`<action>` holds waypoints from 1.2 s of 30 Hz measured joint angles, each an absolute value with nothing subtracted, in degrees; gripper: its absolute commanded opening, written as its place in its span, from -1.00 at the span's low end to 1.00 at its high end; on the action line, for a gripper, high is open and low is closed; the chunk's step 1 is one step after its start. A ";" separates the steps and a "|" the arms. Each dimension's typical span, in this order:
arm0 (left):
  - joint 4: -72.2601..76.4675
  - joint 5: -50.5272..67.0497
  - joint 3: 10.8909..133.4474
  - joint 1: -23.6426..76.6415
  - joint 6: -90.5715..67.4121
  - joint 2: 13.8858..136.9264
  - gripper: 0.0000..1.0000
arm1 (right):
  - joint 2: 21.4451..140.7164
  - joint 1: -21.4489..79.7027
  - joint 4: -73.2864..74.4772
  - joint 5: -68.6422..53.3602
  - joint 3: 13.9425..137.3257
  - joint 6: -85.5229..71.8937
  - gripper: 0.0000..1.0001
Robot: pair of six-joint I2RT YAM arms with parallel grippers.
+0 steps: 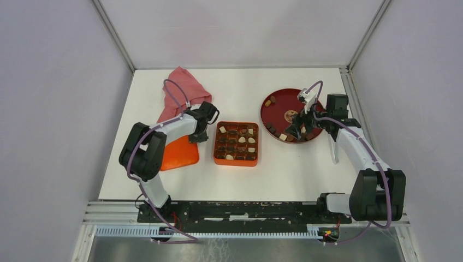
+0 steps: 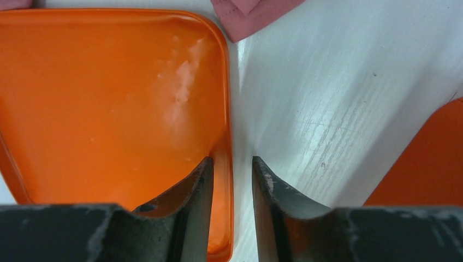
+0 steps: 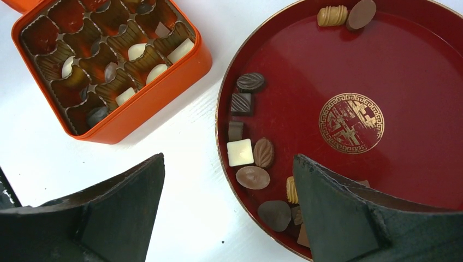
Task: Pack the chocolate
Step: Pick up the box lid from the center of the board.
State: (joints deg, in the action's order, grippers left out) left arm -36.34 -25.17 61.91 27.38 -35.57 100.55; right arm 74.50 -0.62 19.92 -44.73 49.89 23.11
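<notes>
We see the white table (image 1: 306, 169) boxed in by grey walls (image 1: 49, 109) on the left, right and far sides. Bare tabletop lies in a strip between the orange gridded box (image 1: 236, 143) at centre and the dark red round plate (image 1: 284, 106) to the far right, and in a broader band near the arm bases. An orange lid (image 2: 109, 109) lies left of the box, with a pink cloth (image 1: 183, 90) beyond it.

The chocolate (image 3: 253, 177) is bite-sized, in dark brown, light brown and cream-white, as ribbed ovals, leaf shapes and small squares. Most loose pieces crowd the plate's left and near rim, with two at its far edge. Others sit in the box's cells, and several cells are bare.

The left arm is folded at the elbow, its forearm reaching over the lid. The left gripper (image 2: 232, 207) straddles the lid's right rim, jaws narrow, with table showing between the rim and one finger. The right arm stretches from its near-right elbow toward the plate. The right gripper (image 3: 229, 207) hangs over the plate's near-left rim, jaws wide and holding nothing.
</notes>
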 measured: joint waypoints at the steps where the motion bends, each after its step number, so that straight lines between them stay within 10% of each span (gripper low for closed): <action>1: -35.99 -24.93 61.87 27.38 -35.57 100.95 -0.38 | 74.50 -0.62 19.79 -44.73 49.89 23.05 0.84; 21: -31.42 -23.81 59.99 27.38 -35.53 100.68 -0.96 | 74.76 -0.62 19.81 -44.73 49.89 22.33 0.83; 36: -33.56 -21.87 56.16 27.90 -35.55 91.13 -0.96 | 75.22 -0.62 21.98 -44.40 50.81 23.09 0.85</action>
